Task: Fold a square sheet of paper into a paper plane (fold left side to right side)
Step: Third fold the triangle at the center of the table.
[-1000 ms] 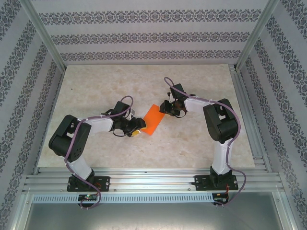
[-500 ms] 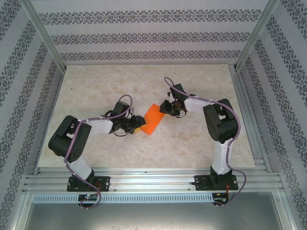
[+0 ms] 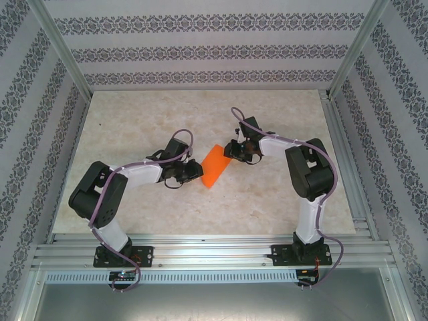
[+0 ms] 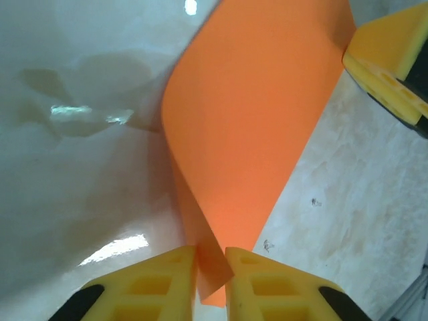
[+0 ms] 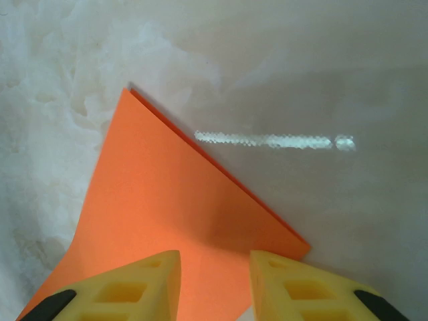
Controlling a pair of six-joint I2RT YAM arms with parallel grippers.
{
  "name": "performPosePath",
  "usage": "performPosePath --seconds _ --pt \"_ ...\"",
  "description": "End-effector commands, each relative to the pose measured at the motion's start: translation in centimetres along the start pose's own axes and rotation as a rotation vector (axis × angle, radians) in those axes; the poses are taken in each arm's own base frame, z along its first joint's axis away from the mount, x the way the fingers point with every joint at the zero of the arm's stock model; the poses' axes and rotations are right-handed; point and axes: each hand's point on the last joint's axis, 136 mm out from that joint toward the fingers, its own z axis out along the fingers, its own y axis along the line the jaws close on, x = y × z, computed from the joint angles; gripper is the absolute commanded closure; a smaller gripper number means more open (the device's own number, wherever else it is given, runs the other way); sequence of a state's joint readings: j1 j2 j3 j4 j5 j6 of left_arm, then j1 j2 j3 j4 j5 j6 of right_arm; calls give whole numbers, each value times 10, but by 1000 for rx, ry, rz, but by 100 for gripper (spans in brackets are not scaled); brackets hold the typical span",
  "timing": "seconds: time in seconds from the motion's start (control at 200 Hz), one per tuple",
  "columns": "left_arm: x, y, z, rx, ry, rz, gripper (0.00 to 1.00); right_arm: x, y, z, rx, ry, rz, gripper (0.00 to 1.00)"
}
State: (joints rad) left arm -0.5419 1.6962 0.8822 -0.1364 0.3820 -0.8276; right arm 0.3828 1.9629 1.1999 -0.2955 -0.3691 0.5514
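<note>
Starting nearest, we see the left gripper [image 4: 210, 257], yellow fingers closing on the near corner of the thin bright orange sheet of paper [image 4: 254, 120]. The paper curls up off the pale marbled table [image 3: 267, 194], mid-table between both arms. Farther back, the right gripper [image 5: 214, 267] is spread, fingers apart over the paper's far edge.

The square sheet of paper [image 5: 167, 200] runs off the right wrist view's bottom edge behind the right fingers [image 5: 127, 287].
</note>
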Motion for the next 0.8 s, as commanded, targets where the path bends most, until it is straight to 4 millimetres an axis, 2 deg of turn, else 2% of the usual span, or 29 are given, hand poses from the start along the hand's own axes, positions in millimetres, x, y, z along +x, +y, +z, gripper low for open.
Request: performPosePath --seconds 0.0,0.105,0.15,0.305,0.465,0.794 --pt "0 -6 -10 -95 -28 164 88 -11 15 -33 -52 -60 15 65" --pt "1 -13 -14 -172 -56 289 90 -10 29 -52 -121 -75 119 58" --pt "3 -16 -16 -206 -65 345 90 -8 37 -60 -166 -75 176 53" --pt "7 -27 -17 -263 -92 474 93 -5 74 -77 -355 -50 331 50" --pt "8 -32 -18 -275 -128 530 94 5 84 -65 -363 17 407 51" --pt "11 -37 -18 -256 -150 584 94 30 102 -27 -272 159 357 52"
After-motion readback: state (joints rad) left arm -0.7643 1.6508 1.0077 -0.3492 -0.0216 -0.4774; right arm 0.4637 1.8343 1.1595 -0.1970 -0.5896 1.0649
